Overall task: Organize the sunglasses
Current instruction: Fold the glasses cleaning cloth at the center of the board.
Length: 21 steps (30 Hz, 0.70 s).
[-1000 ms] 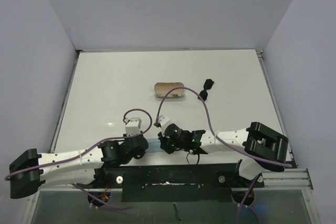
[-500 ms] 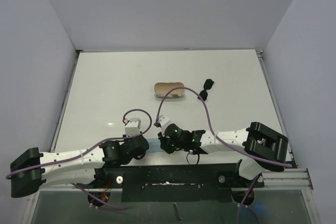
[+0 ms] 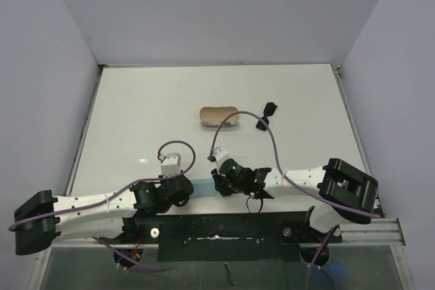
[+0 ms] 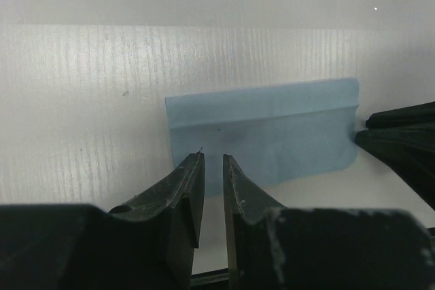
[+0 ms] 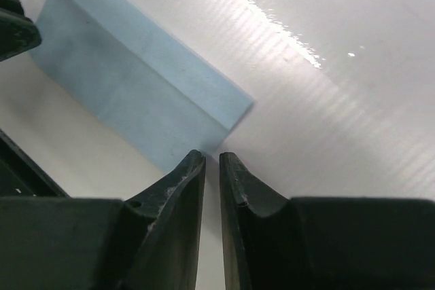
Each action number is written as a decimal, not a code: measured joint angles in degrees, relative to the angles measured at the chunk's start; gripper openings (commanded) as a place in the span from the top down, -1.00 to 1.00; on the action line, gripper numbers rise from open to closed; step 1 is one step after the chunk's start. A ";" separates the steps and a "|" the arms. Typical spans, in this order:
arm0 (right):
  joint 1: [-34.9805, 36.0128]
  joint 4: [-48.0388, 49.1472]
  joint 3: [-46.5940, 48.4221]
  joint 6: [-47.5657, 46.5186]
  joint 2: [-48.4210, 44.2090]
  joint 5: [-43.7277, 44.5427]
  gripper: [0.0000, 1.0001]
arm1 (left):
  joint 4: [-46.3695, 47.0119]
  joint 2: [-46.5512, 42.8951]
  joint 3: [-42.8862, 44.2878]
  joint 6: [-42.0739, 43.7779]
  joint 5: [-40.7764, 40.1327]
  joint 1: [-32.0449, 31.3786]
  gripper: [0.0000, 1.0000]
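Note:
The black sunglasses (image 3: 267,115) lie folded at the far right of the table, partly crossed by the right arm's purple cable. The marbled case (image 3: 219,116) lies open to their left, tan inside up. A light blue cloth (image 3: 202,187) lies flat near the front edge, with a fold line along it in the left wrist view (image 4: 272,130). My left gripper (image 3: 185,193) (image 4: 213,157) is at the cloth's left end, with only a thin gap between its jaws and nothing in them. My right gripper (image 3: 219,183) (image 5: 212,155) is at the cloth's (image 5: 136,93) right corner, likewise shut and empty.
The two grippers face each other across the cloth. The right gripper's fingertips (image 4: 401,144) show at the right of the left wrist view. The black base rail (image 3: 224,225) runs just in front of the cloth. White walls enclose the table.
The right arm has shifted slightly right and away from the front edge, and its cable now crosses the sunglasses' left end. The left arm has barely moved. Cloth, case and sunglasses stay put.

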 measured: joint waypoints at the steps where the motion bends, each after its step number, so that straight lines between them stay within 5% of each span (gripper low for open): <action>1: -0.81 -0.02 -0.70 0.00 -0.66 0.11 0.65 | -0.04 0.13 0.00 -0.11 0.02 0.00 0.67; 14: -4.92 -0.35 -2.99 -0.66 -6.71 1.29 0.66 | -0.24 1.88 0.00 -0.72 -0.87 0.00 0.70; 21: -4.94 -0.07 -2.99 -0.66 -5.88 0.85 0.67 | -0.24 4.26 0.00 -1.22 -0.87 0.02 0.87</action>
